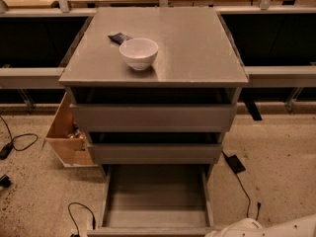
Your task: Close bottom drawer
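Hand unseen, its state untellable; only the white robot arm [269, 228] shows off the grey desk's [197, 48] front-right corner. Below the front edge the shallow grey bottom drawer [155, 196] juts fully out. Approach step, seemingly; next, push its front inward.

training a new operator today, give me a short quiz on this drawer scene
1. True or false: the bottom drawer stands pulled out.
2. What sits on the cabinet top? A) a white bowl B) a red mug C) a book
3. Is the gripper in view, and what of the robot shows?

Key:
1. True.
2. A.
3. No, the gripper is out of view. Only part of the white arm shows at the bottom right edge.
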You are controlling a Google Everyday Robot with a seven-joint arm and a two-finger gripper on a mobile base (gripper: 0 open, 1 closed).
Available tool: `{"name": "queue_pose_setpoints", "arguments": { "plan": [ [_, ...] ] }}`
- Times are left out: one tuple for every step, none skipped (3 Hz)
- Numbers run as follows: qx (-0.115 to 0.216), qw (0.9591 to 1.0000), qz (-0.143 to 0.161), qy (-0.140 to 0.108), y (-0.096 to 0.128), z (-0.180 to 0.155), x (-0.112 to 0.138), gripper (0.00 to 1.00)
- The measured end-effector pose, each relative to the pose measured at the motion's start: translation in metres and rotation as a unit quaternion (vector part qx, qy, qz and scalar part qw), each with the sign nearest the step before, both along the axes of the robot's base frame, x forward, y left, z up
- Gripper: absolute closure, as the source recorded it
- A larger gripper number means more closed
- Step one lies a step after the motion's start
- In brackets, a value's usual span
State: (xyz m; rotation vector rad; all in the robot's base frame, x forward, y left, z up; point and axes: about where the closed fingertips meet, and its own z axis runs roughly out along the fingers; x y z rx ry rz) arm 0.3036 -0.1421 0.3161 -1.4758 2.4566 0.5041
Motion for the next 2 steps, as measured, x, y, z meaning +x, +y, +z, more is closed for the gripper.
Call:
{"name": "queue_pose_setpoints", "arguments": {
  "plan": [
    [0.035,0.9991,-0.001,-0.025,0.009,-0.044,0.008,1.00],
    [0.060,0.9972,-0.012,-0.042,0.016,-0.075,0.014,1.00]
  ]
}}
